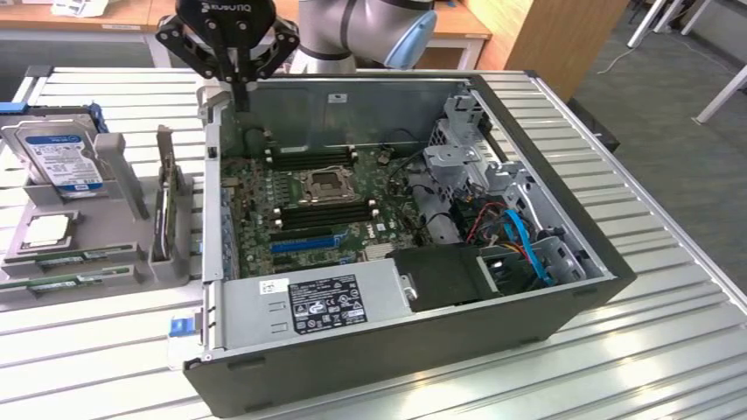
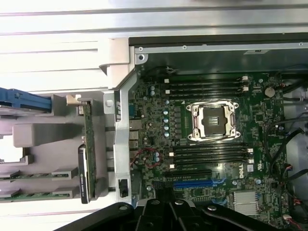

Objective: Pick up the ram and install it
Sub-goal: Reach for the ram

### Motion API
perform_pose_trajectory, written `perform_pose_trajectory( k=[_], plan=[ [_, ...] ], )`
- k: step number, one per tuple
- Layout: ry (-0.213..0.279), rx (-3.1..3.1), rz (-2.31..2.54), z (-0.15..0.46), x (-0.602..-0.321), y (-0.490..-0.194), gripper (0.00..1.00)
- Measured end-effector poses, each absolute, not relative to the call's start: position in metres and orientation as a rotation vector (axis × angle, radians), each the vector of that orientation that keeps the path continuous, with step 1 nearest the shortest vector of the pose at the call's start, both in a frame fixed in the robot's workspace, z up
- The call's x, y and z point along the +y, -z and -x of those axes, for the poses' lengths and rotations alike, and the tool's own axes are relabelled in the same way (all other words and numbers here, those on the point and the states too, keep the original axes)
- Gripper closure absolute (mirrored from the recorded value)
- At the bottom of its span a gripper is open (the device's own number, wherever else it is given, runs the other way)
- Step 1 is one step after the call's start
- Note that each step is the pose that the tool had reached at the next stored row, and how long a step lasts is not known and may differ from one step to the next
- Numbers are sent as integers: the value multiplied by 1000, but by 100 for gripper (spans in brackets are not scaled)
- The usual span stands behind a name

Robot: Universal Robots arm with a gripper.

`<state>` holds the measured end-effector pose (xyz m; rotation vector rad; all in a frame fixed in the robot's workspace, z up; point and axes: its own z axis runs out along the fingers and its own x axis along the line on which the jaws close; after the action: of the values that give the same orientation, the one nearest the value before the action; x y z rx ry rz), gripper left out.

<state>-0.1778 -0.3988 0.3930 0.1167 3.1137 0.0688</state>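
The jaws were pressed together on nothing, hanging over the rear wall of the open computer case (image 1: 408, 350) at the exterior view's left. Below lay the motherboard (image 1: 315, 206) with its bare CPU socket (image 1: 324, 184) and black memory slots (image 1: 321, 213). The case's side wall stood between the jaws and the grey holder (image 1: 117, 162) on the tabletop (image 1: 653, 350) — there the ram (image 1: 82, 256) stood on edge, near an upright expansion card (image 1: 164, 210) and a hard drive (image 1: 59, 153) — well apart from the jaws.
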Motion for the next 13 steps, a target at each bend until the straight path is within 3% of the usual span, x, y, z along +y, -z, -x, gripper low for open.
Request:
perform_pose_trajectory(
  k=[13],
  plan=[
    [-69, 3114, -117, 192, -399, -393, 90]
  ],
)
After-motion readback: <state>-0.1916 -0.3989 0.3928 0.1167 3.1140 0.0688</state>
